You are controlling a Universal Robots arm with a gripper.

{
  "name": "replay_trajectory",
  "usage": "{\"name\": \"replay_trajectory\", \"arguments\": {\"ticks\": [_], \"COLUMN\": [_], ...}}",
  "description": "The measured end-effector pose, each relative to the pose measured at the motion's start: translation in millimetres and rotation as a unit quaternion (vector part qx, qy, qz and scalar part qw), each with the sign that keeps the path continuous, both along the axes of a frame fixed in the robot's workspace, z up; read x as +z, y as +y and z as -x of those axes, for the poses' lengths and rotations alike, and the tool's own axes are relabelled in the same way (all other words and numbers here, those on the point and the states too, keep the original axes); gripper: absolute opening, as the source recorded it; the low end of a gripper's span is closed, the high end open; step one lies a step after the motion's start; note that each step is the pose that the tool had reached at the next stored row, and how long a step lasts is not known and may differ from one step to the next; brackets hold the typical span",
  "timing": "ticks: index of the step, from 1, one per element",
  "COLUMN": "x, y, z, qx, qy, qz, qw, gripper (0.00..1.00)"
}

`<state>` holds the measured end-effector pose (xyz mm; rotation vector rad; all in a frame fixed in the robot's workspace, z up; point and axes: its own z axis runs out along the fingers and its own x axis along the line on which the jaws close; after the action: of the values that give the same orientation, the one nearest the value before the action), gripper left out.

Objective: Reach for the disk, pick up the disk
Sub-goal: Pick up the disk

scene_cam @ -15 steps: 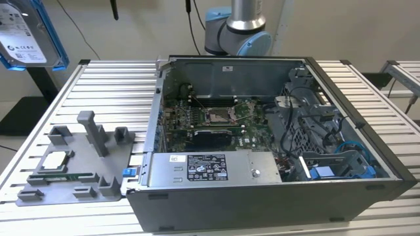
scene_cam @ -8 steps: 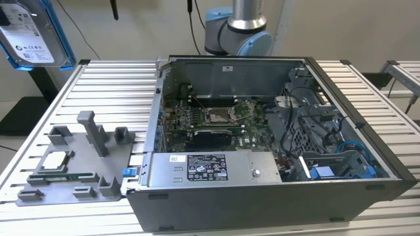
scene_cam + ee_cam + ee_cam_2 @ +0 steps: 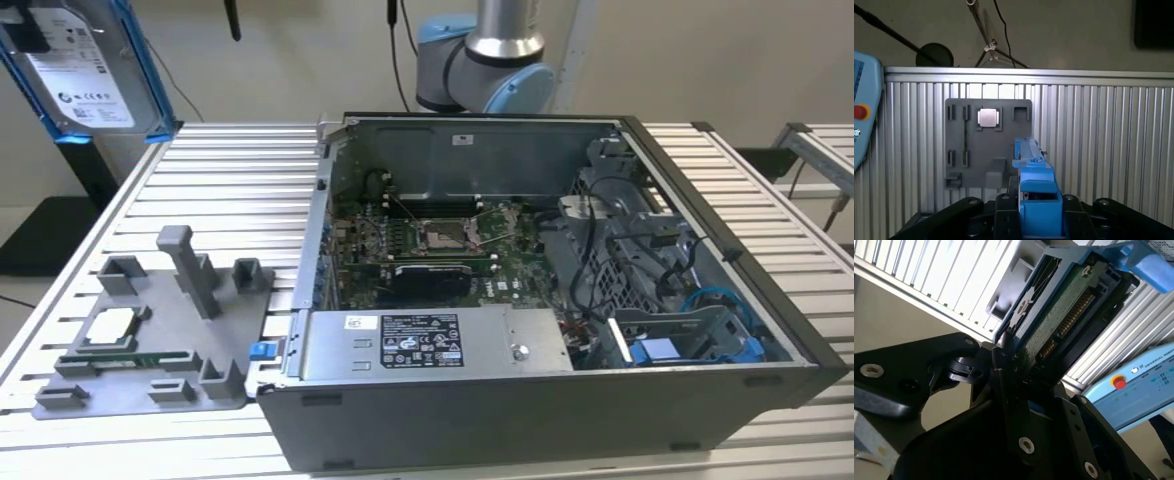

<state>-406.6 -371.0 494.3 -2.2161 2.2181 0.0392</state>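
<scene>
In the exterior view the disk (image 3: pixel 80 68) hangs in the air above the far left corner of the slatted worktop (image 3: pixel 227 180), label showing and blue rails along its edges. Right of it and nearer, a grey fixture plate (image 3: pixel 160 340) lies flat on the worktop with a square silver chip (image 3: pixel 107 328) seated in it. The open computer case (image 3: pixel 534 300) stands further right. In the second wrist view the end effector (image 3: pixel 1014 367) is closed on the disk's upper end, a black finger (image 3: pixel 1000 372) pressed against one face and the circuit-board side turned to the camera. In the first wrist view the disk stands edge-on between the end effector's jaws, well clear of the worktop behind it
</scene>
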Motion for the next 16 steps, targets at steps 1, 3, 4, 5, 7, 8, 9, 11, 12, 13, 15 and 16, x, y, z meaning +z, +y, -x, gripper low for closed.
{"name": "replay_trajectory", "arguments": {"ticks": [1, 3, 4, 5, 7, 8, 9, 11, 12, 13, 15, 16], "x": [0.0, 0.0, -0.1, -0.1, 0.0, 0.0, 0.0, -0.1, -0.1, -0.1, 0.0, -0.1], "y": [0.0, 0.0, 0.0, 0.0, 0.0, 0.0, 0.0, 0.1, 0.1, 0.1, 0.1, 0.1], "z": [-2.4, -6.9, -9.2, -11.5, -15.8, -18.0, -20.2, -24.5, -26.8, -29.2, -33.8, -36.1], "qx": [0.0, 0.0, 0.0, 0.0, 0.0, 0.0, 0.0, 0.0, 0.0, 0.0, 0.0, 0.0], "qy": [0.0, 0.0, -0.0001, 0.0, 0.0, 0.0, -0.0001, -0.0001, -0.0001, -0.0001, 0.0, 0.0], "qz": [0.0, 0.0, 0.0, 0.0, 0.0, 0.0, 0.0, 0.0, 0.0, 0.0, 0.0, 0.0], "qw": [1.0, 1.0, 1.0, 1.0, 1.0, 1.0, 1.0, 1.0, 1.0, 1.0, 1.0, 1.0], "gripper": [0.0, 0.0, 0.0, 0.0, 0.0, 0.0, 0.0, 0.0, 0.0, 0.0, 0.0, 0.0]}}
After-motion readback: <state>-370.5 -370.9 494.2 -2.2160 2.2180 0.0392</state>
